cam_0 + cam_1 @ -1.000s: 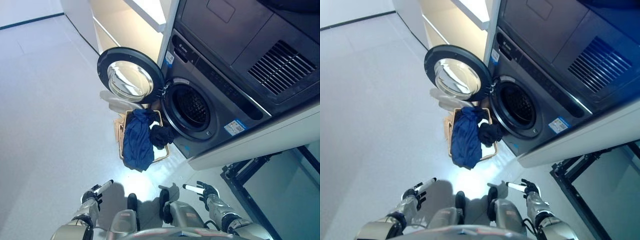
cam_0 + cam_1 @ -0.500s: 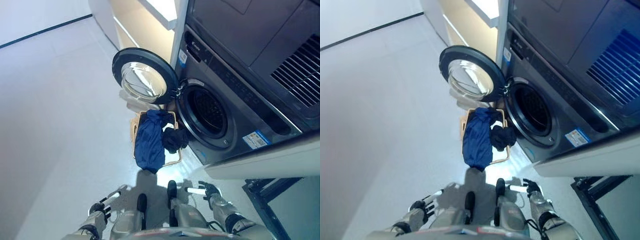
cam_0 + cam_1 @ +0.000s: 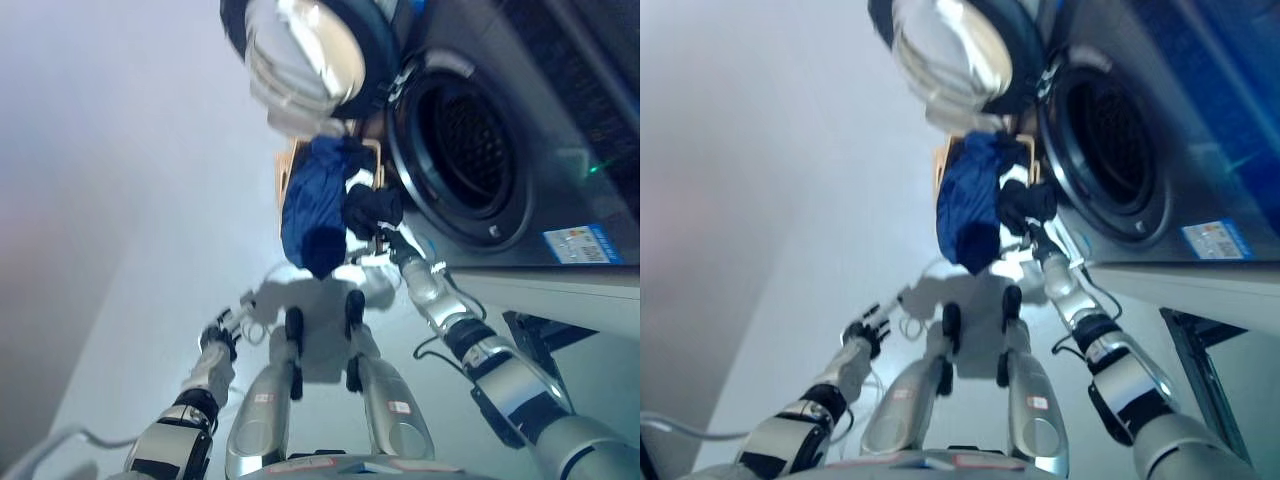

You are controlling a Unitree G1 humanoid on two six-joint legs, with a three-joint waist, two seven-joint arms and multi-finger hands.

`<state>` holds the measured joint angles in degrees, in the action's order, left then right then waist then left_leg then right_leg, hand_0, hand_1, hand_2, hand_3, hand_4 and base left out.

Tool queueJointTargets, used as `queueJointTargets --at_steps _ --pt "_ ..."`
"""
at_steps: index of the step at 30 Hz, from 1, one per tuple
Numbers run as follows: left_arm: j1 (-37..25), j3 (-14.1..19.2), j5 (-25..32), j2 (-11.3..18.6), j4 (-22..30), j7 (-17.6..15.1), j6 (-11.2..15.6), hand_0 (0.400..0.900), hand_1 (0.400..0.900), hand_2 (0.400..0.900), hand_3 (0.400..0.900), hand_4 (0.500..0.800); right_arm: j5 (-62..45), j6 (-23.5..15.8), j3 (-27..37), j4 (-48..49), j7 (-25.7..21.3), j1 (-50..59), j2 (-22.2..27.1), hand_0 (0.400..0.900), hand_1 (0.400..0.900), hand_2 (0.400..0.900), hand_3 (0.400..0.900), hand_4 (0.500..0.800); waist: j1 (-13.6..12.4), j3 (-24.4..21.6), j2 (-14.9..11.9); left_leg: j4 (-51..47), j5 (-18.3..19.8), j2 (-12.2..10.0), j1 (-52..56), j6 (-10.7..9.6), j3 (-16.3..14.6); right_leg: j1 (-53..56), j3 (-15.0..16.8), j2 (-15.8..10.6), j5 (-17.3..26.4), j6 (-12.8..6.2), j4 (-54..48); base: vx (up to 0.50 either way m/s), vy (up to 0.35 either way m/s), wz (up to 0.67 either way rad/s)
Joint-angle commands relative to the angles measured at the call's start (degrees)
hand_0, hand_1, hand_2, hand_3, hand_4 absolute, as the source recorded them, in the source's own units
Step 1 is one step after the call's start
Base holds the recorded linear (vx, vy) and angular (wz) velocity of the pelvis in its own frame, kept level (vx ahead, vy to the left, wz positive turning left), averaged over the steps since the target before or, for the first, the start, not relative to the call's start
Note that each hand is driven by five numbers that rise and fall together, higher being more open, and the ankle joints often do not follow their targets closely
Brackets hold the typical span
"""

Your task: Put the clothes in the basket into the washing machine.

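Observation:
A tan basket (image 3: pixel 293 166) stands on the floor in front of the dark washing machine (image 3: pixel 560 140). A blue garment (image 3: pixel 312 203) hangs over the basket's near rim, and a black garment (image 3: pixel 371 207) lies at its right side. The machine's round door (image 3: pixel 312 45) is swung open to the left, and the drum opening (image 3: pixel 465 150) is dark. My right hand (image 3: pixel 396 247) is stretched forward and sits right at the black garment's lower edge. My left hand (image 3: pixel 226 327) hangs low on the left, open, holding nothing.
A pale cloth (image 3: pixel 288 116) lies on the floor under the open door, behind the basket. A white counter edge (image 3: pixel 560 290) runs to the right of the machine, with a dark frame (image 3: pixel 540 345) beneath it. Pale floor spreads to the left.
The camera has dipped forward and closer to the basket. My right arm has reached out from beside my body to the black garment. My left hand stays low.

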<state>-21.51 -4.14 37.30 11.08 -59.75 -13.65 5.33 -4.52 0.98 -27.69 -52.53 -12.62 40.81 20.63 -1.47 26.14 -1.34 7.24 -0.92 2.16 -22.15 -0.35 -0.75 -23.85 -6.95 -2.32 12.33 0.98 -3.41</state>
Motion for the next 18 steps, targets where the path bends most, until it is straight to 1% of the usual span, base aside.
queueJointTargets --at_steps 1,2,3,4,5,7,9,13,16,17,18 --pt "0.39 -1.7 2.15 4.23 2.41 -3.58 2.79 0.9 0.9 0.9 0.9 0.8 3.19 -3.21 1.67 4.83 -5.97 3.97 3.19 0.9 0.9 0.9 0.9 0.8 -0.78 0.45 -0.99 -3.11 -0.71 -0.91 -0.25 -1.41 0.6 -5.07 0.46 -0.29 -9.78 -6.3 11.37 -0.07 0.05 0.27" --pt "-0.98 -1.46 3.36 5.7 6.47 -5.6 4.55 0.9 0.9 0.9 0.9 0.8 4.59 -2.94 2.31 4.96 -8.83 7.14 6.36 0.9 0.9 0.9 0.9 0.8 -1.33 2.57 -1.55 -2.02 -0.93 -0.83 -3.39 -1.53 1.26 -7.73 -0.1 -0.65 -9.48 -6.47 12.15 -0.07 0.042 0.25" --pt "-1.92 -1.53 3.62 6.17 7.81 -6.14 4.94 0.9 0.9 0.9 0.9 0.8 5.0 -2.83 2.43 5.25 -9.96 8.51 7.33 0.9 0.9 0.9 0.9 0.8 -1.56 3.23 -1.83 -1.37 -0.97 -0.8 -5.05 -1.61 1.59 -9.23 -0.36 -0.84 -9.4 -6.46 12.62 -0.08 0.046 0.33" --pt "-2.41 -1.53 4.28 6.6 10.24 -7.29 5.78 0.9 0.9 0.9 0.9 0.8 5.1 -2.41 2.84 5.4 -10.85 9.61 7.99 0.9 0.9 0.9 0.9 0.8 -1.7 3.65 -1.95 -0.8 -0.97 -0.65 -6.64 -1.64 1.92 -10.6 -0.54 -0.97 -9.31 -6.51 13.06 -0.04 0.024 0.22" --pt "-3.88 -1.45 4.57 6.9 8.8 -7.33 5.31 0.9 0.9 0.9 0.9 0.8 5.35 -2.33 2.52 4.18 -11.99 11.71 8.75 0.9 0.9 0.9 0.9 0.8 -1.86 3.65 -2.05 0.28 -0.78 -0.44 -8.62 -1.69 2.21 -12.25 -0.66 -1.13 -9.37 -6.48 13.76 -0.02 0.021 0.16" --pt "-5.11 -1.31 5.28 7.29 8.18 -7.72 5.66 0.9 0.9 0.9 0.9 0.8 4.83 -2.21 2.14 3.32 -12.55 13.62 9.09 0.9 0.9 0.9 0.9 0.8 -1.89 3.65 -2.14 1.69 -0.47 -0.25 -10.71 -1.74 2.49 -14.1 -0.69 -1.32 -9.6 -6.45 14.79 -0.03 0.021 0.1" --pt "-6.76 -1.58 6.11 8.45 11.02 -9.12 6.72 0.9 0.9 0.9 0.9 0.8 4.28 -2.19 1.74 2.44 -14.16 17.07 10.74 0.9 0.9 0.9 0.9 0.8 -2.29 3.65 -2.21 5.48 0.65 0.29 -15.64 -1.45 2.99 -18.6 -0.82 -1.79 -10.39 -6.4 18.06 -0.06 0.026 0.16" --pt "-9.11 -2.69 6.43 9.77 16.31 -10.31 7.67 0.9 0.9 0.9 0.9 0.8 3.27 -2.12 1.72 1.82 -16.68 20.75 12.57 0.9 0.9 0.9 0.9 0.8 -2.69 3.65 -1.23 13.15 2.89 1.54 -24.44 -0.68 4.13 -26.06 -1.56 -3.05 -12.41 -6.14 24.79 -0.08 0.02 0.2" --pt "-9.87 -3.15 6.54 10.71 20.81 -10.93 8.67 0.9 0.9 0.9 0.9 0.8 2.23 -2.28 1.78 2.37 -17.56 23.75 14.4 0.9 0.9 0.9 0.9 0.8 -3.09 3.65 -0.46 21.55 5.77 2.57 -31.43 0.17 4.59 -32.4 -1.83 -4.35 -15.17 -5.79 32.77 -0.09 0.033 0.18" --pt "-10.14 -3.31 6.87 10.96 21.05 -10.71 8.64 0.9 0.9 0.9 0.9 0.8 1.48 -2.31 1.6 1.95 -17.46 24.5 14.98 0.9 0.9 0.9 0.9 0.8 -3.13 3.65 -0.27 24.7 6.85 2.92 -33.84 0.39 4.83 -34.42 -1.81 -4.69 -16.13 -5.59 35.56 -0.12 0.044 0.16" --pt "-10.44 -3.51 7.02 11.54 22.72 -11.0 9.38 0.9 0.9 0.9 0.9 0.8 0.84 -2.29 1.58 1.55 -17.32 25.83 16.05 0.9 0.9 0.9 0.9 0.8 -3.27 3.65 0.08 27.84 7.54 3.26 -36.78 0.68 5.08 -37.21 -1.62 -5.07 -16.81 -5.34 38.69 -0.08 0.03 0.13"
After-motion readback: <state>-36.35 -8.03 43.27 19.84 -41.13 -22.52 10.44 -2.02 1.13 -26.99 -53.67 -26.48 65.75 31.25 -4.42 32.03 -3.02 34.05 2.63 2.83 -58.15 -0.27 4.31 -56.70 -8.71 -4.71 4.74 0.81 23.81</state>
